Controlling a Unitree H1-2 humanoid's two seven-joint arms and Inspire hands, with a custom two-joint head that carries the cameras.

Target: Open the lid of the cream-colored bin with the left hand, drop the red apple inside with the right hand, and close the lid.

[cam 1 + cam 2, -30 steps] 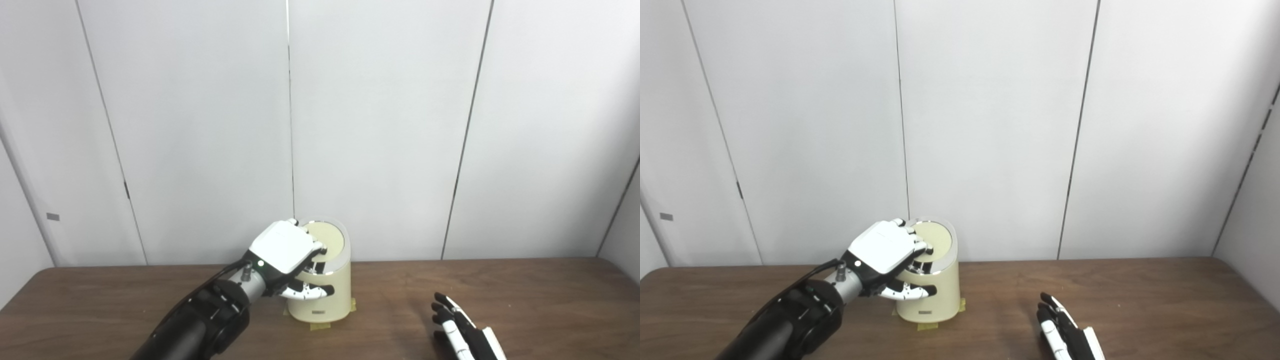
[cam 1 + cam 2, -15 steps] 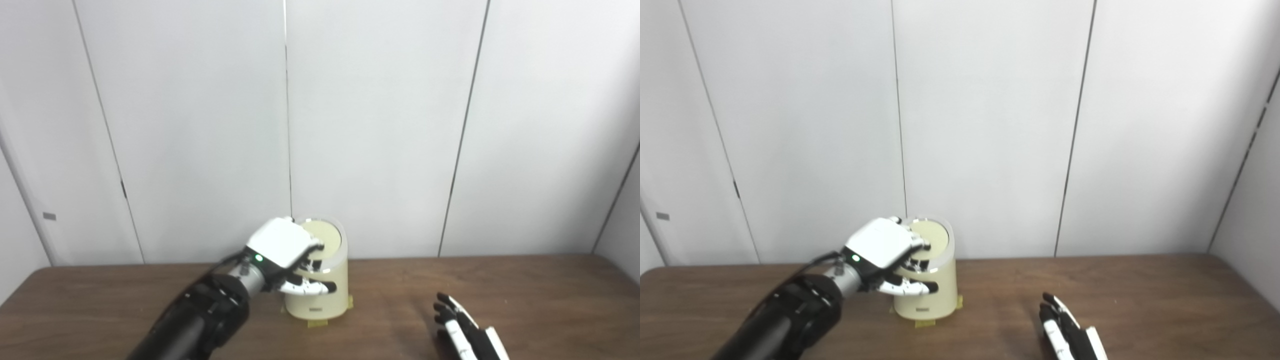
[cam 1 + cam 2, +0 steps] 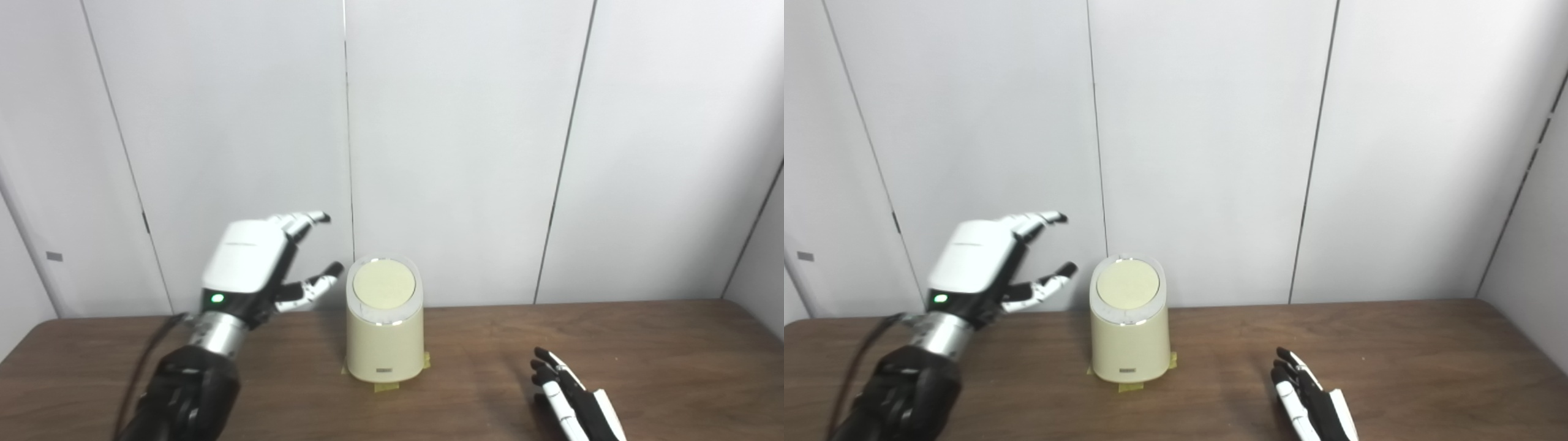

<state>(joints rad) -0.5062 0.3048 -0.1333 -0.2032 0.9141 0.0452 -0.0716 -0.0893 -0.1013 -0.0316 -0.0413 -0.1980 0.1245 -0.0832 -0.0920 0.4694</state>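
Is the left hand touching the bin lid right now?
No. The left hand is raised, fingers spread, off to the left of the cream-colored bin, whose lid lies flat and shut.

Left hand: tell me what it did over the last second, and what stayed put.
The left hand lifted off the lid and pulled back to the left of the bin, fingers now spread and holding nothing. The lid lies flat and closed. The bin stays on its tape marks, and the right hand remains still above the table. No apple shows.

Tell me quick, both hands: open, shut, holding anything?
Left hand: open, raised beside the bin, holding nothing.
Right hand: open, held above the table, holding nothing.
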